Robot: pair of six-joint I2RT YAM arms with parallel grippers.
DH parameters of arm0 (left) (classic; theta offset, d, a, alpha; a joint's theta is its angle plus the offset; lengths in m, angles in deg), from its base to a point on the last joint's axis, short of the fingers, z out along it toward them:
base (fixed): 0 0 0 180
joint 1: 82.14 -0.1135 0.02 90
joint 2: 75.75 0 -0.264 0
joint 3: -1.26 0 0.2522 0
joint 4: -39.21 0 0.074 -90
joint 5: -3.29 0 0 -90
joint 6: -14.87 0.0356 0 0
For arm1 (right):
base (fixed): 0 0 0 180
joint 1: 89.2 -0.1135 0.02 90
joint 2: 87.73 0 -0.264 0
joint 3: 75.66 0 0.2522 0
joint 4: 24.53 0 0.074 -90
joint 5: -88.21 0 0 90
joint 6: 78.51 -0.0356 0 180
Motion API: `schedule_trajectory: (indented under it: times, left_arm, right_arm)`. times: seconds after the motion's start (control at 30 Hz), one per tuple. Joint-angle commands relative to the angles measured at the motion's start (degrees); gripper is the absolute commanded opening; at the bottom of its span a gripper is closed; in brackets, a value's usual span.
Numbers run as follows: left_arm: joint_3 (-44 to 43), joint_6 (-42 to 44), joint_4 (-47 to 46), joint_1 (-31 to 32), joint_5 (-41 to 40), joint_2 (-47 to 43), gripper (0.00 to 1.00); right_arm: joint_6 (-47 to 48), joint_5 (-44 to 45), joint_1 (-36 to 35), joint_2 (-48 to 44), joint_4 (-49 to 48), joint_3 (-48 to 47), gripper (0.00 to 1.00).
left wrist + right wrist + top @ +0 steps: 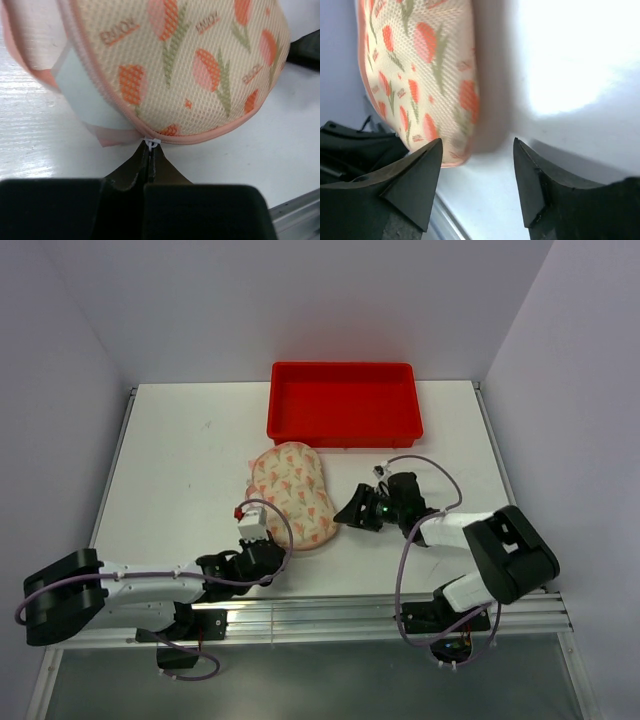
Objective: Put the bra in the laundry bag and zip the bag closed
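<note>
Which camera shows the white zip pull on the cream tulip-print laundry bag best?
The left wrist view: the white zip pull sits sharp at the left gripper's shut fingertips, on the cream tulip-print mesh laundry bag. The top external view shows the bag whole, the pull not discernible; the right wrist view shows only the bag's side.

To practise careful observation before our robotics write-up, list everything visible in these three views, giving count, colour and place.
laundry bag: one, cream with pink-orange print and pink zip edging, mid-table.
tray: one, red, far side of the table, behind the bag.
table: one, white, under everything.
zip pull: one, white, bag's near end.
left end effector: one, black, shut on the zip pull.
right end effector: one, black, open, beside the bag's right edge, holding nothing.
</note>
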Motion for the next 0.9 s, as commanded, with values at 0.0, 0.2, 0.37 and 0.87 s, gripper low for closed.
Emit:
schedule_trajectory:
  times: [0.0, 0.2, 0.37, 0.87]
  left_arm:
    - [-4.2, 3.0, -2.3, 1.0, -1.6, 3.6, 0.0]
    - [-8.1, 8.1, -10.7, 1.0, 1.5, 10.4, 0.0]
    - [-11.1, 9.3, -8.6, 1.0, 1.9, 12.4, 0.2]
    - [-10.1, 12.6, 12.8, -5.0, -0.2, -21.0, 0.77]
  right_arm:
    - [7.8, 6.9, -0.1, -6.5, 13.2, -2.6, 0.67]
    - [11.7, 14.5, -8.8, -17.7, 21.1, -3.7, 0.65]
    - [12.5, 16.2, -12.3, -15.7, 19.5, -7.6, 0.56]
    - [17.4, 22.8, -17.4, -6.9, 22.5, -24.3, 0.39]
